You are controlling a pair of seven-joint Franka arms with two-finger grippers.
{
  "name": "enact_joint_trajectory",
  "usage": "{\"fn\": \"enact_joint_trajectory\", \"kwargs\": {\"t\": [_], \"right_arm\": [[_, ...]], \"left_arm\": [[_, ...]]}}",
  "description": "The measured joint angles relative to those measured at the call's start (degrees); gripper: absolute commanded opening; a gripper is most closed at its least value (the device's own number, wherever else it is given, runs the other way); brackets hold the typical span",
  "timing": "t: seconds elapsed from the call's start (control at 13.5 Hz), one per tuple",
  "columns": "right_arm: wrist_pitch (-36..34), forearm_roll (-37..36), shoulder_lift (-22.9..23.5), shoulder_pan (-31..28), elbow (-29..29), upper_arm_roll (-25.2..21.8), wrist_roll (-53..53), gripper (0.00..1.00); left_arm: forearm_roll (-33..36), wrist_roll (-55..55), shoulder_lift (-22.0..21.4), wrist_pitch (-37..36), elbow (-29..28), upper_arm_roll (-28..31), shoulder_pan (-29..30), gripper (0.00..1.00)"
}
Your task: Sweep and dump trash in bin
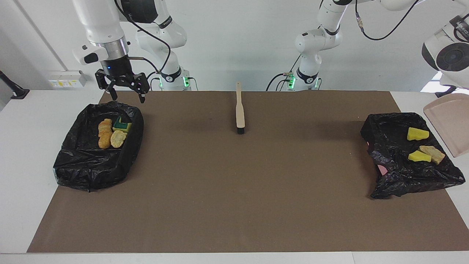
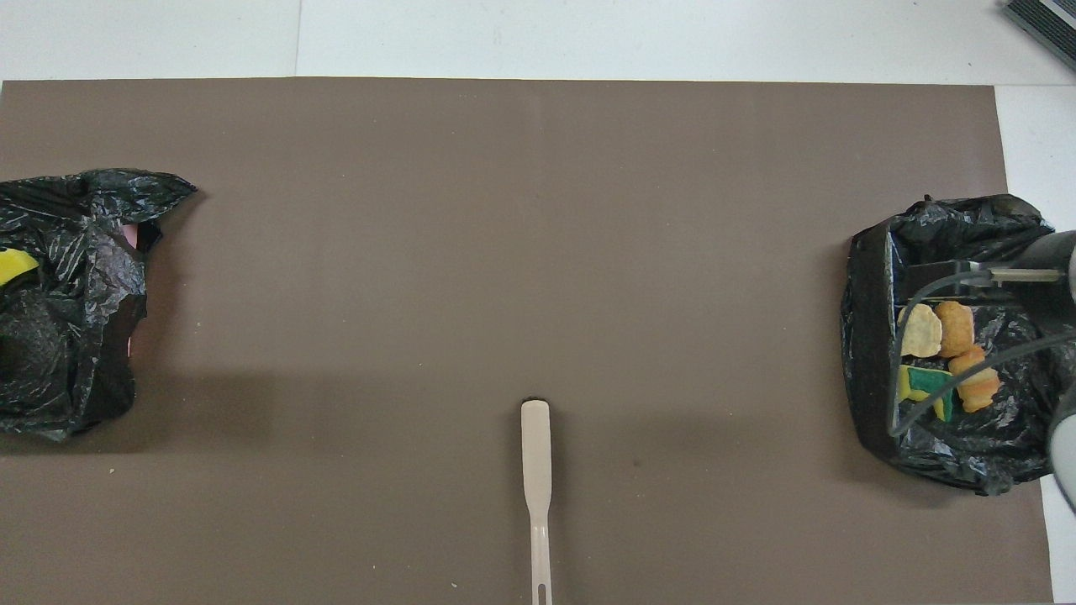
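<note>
White walls stand at the back of a tabletop point(image 1: 14, 154) with a brown mat point(image 1: 234, 183) and a brush point(image 1: 239, 112) on it. The right pincer point(image 1: 124, 91) hangs wide open, holding nothing, over the black-bagged bin point(image 1: 77, 165) with four bits of trash point(image 1: 113, 132); dropping lower, it could snag the bag. Near the left arm's end, another bin point(image 1: 388, 146) holds three scraps point(image 1: 423, 148), and the left pincer, out of view, is shut on the tipped dustpan point(image 1: 449, 123), which could knock that bin

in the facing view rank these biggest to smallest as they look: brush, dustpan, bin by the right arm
1. bin by the right arm
2. dustpan, partly cut off by the picture's edge and raised, so its rank is unsure
3. brush
</note>
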Motion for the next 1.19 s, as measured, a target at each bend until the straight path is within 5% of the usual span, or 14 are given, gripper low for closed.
{"fn": "enact_joint_trajectory", "kwargs": {"t": [0.3,1.19], "right_arm": [[-6.7,0.6,0.1,-4.2,4.6,-0.2,-3.3,1.00],[-12.0,4.3,0.6,-4.4,6.4,0.3,-3.3,1.00]], "left_arm": [[-2.9,-5.7,-1.5,-7.5,0.0,-0.4,-5.2,0.00],[-43.7,-35.8,-3.0,-11.3,-0.5,0.0,-5.3,0.00]]}}
